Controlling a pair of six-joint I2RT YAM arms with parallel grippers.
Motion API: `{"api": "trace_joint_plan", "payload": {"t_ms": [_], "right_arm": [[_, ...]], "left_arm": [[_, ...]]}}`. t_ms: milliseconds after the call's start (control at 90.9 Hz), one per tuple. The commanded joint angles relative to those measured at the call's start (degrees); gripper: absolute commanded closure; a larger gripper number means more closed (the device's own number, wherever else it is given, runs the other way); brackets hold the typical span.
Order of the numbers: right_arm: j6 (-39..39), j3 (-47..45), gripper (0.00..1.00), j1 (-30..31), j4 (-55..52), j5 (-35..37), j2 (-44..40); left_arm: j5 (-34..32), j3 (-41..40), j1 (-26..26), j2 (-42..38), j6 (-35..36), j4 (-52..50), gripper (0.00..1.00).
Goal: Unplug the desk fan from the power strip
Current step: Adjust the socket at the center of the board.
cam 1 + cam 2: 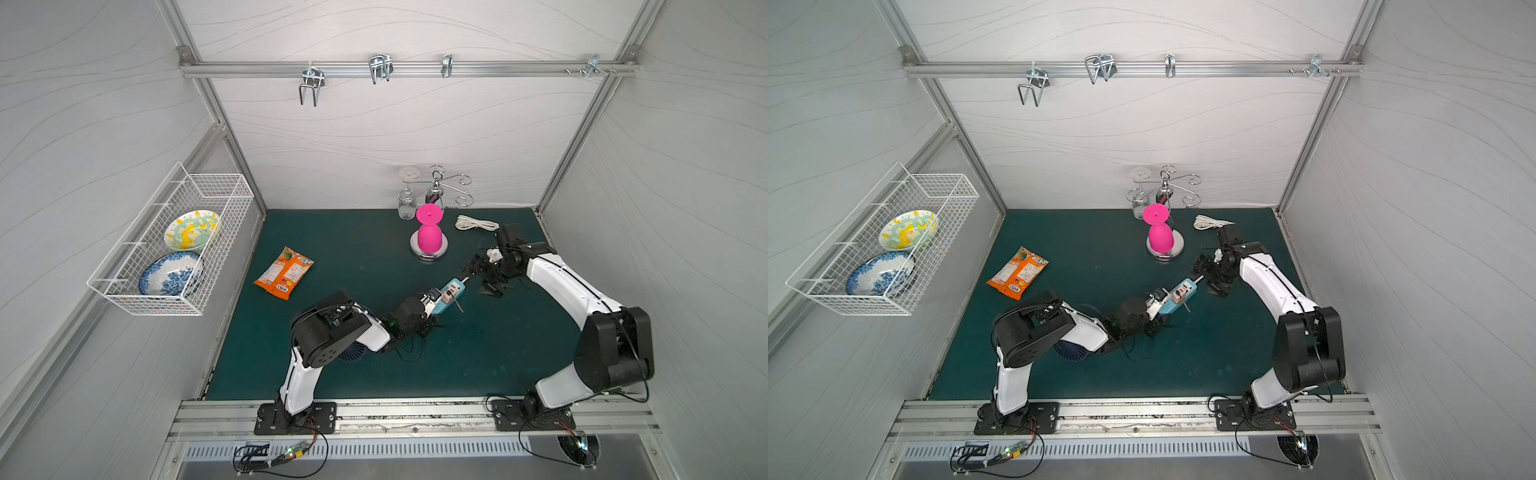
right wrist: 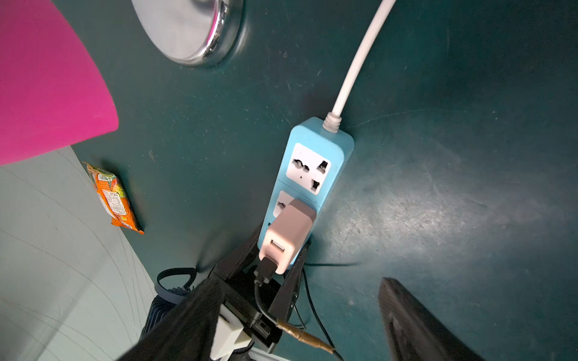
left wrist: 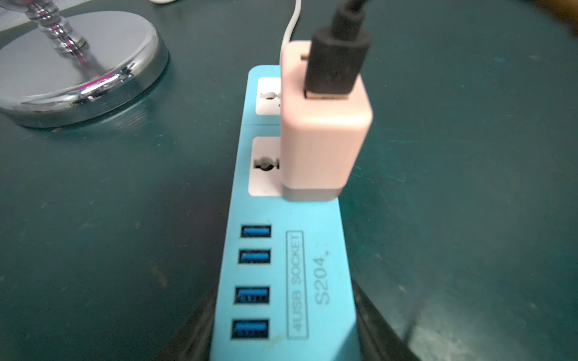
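Fan point(image 1: 1073, 350): blue and round, on the table at about 7 o'clock, mostly hidden under the left arm.
Left gripper point(image 1: 432, 300): its jaws are squeezed tight on the near end of the strip, holding it down.
Strip point(image 3: 283, 281): light blue, near the middle of the table, pointing toward 1 o'clock.
Plug point(image 3: 322, 137): a small pink cube, still pushed into the strip, with a black cable in its top.
Right gripper point(image 1: 478, 276): just past the far end of the strip, at about 2 o'clock from the plug; its jaws are wide apart and hold nothing.
Do it well: I think the right jaws should come over the plug, pinch its two flat sides, and pull straight out. The left jaws should keep the strip from lifting.
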Motion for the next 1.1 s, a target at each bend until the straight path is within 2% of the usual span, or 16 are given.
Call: {"api": "trace_joint_plan", "payload": {"t_ms": [0, 132, 572, 726, 957, 1089], "right_arm": [[1.2, 3.0, 0.17, 0.4, -4.8, 0.2, 2.3], [0.2, 6.8, 0.24, 0.8, -9.6, 0.1, 5.9], [2.5, 8.4, 0.22, 2.8, -10.5, -3.8, 9.1], [2.0, 10.9, 0.27, 4.3, -13.1, -3.4, 11.9], [2.3, 13.7, 0.28, 4.9, -16.8, -1.7, 14.5], [3.2, 14.0, 0.31, 5.1, -17.7, -0.8, 15.1]], "left_arm": [[0.2, 0.7, -0.5, 0.8, 1.0, -0.1, 0.56], [0.1, 1.1, -0.5, 0.8, 0.7, -0.7, 0.56], [0.0, 1.5, -0.5, 0.8, 0.3, -1.8, 0.56], [1.0, 2.5, -0.5, 1.0, 0.0, -3.0, 0.56], [1.4, 3.3, -0.5, 0.9, -0.6, -4.0, 0.57], [1.3, 3.4, -0.5, 0.9, -1.0, -4.2, 0.57]]}}
